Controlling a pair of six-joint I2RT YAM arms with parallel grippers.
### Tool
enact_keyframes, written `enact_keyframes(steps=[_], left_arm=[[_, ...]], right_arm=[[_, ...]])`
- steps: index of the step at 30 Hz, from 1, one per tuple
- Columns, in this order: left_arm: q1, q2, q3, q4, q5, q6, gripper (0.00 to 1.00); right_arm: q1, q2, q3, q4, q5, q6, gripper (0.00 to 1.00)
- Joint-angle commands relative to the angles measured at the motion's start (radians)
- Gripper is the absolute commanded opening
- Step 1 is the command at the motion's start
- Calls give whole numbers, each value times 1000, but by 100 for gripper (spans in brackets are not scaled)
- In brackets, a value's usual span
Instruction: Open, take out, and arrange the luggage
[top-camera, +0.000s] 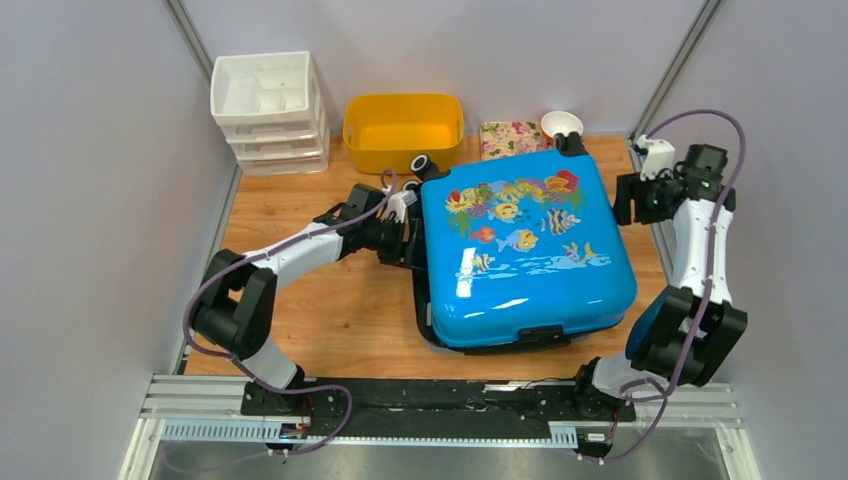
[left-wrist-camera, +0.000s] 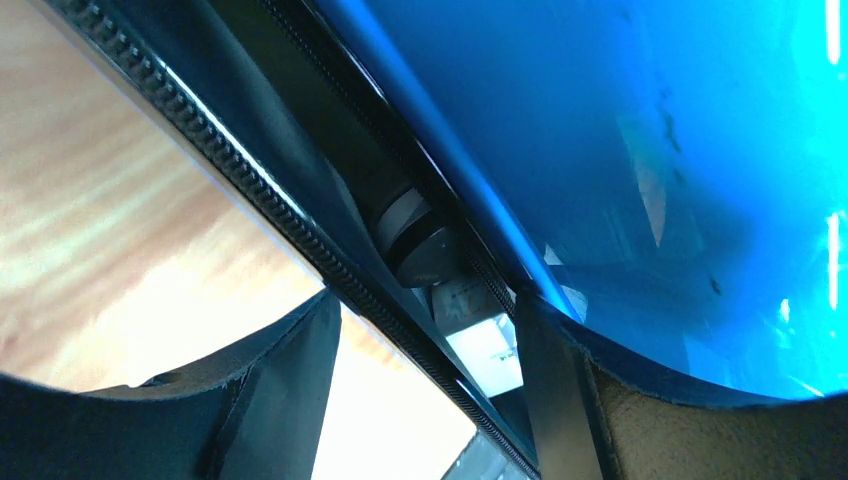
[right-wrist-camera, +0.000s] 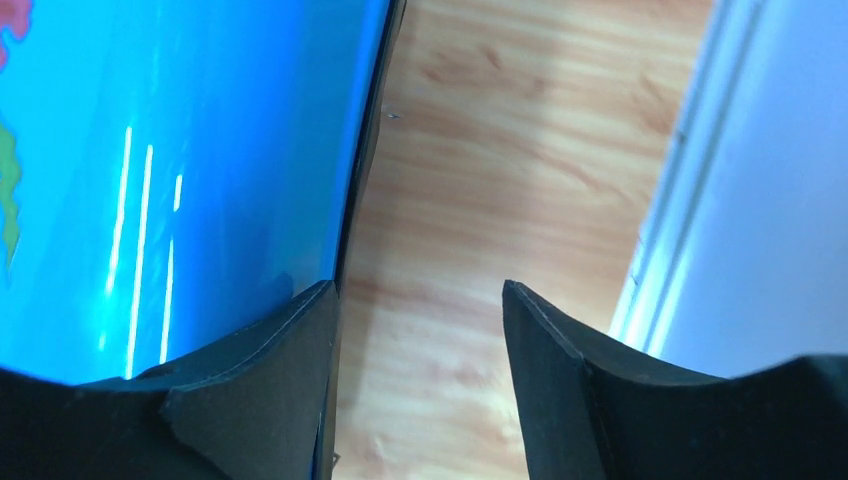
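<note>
Black fingers (right-wrist-camera: 285, 385) of the right gripper (right-wrist-camera: 420, 380) fill the bottom of the right wrist view. They are spread wide with only bare wooden table (right-wrist-camera: 470, 150) between them. The left-hand finger is just beside the right edge of the luggage (right-wrist-camera: 180, 150), and I cannot tell whether it touches. From above, this gripper (top-camera: 632, 200) hangs off the suitcase's far right side, near the wall.

The left gripper (left-wrist-camera: 425, 400) is also spread. A black toothed zip edge (left-wrist-camera: 250, 190) runs diagonally between its fingers (left-wrist-camera: 290, 390), and the glossy blue shell rises on the right. A gap shows between the zip edge and the shell, with a round grey-and-black part (left-wrist-camera: 415, 240) inside it that I cannot identify. Nothing is pinched. From above, this gripper (top-camera: 408, 235) sits against the suitcase's left edge.

The luggage (top-camera: 525, 250) lies flat on the table (top-camera: 320, 310), centre-right, with its fish print facing up. A dark lower half shows along its left and near edges.

Along the far edge stand a white drawer unit (top-camera: 268, 110) on the left, then a yellow tub (top-camera: 403, 130), a floral-patterned item (top-camera: 510, 138) and a white bowl (top-camera: 561, 123). Two black wheels poke out at the suitcase's far corners.
</note>
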Motion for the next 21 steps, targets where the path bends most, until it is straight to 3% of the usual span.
enact_keyframes(steps=[1,6,10,12,15,21], left_arm=[[-141,117,127,295,-108,-64,73],[-140,151,156,327,-176,-126,73],[-41,20,40,361,-155,-126,73],[-8,-37,-17,352,-145,-79,74],[1,-80,-5,211,-139,26,80],[1,-35,-46,296,-88,-69,83]], right_arm=[[-69,-114,-75,-179,-98,-88,68],[-91,-100,-74,-170,-121,-85,67],[-94,-62,-28,-168,-58,-63,66],[-111,-47,53,-170,-70,-61,67],[-114,-21,223,-202,-109,-65,67],[-61,-25,484,-286,-124,-29,68]])
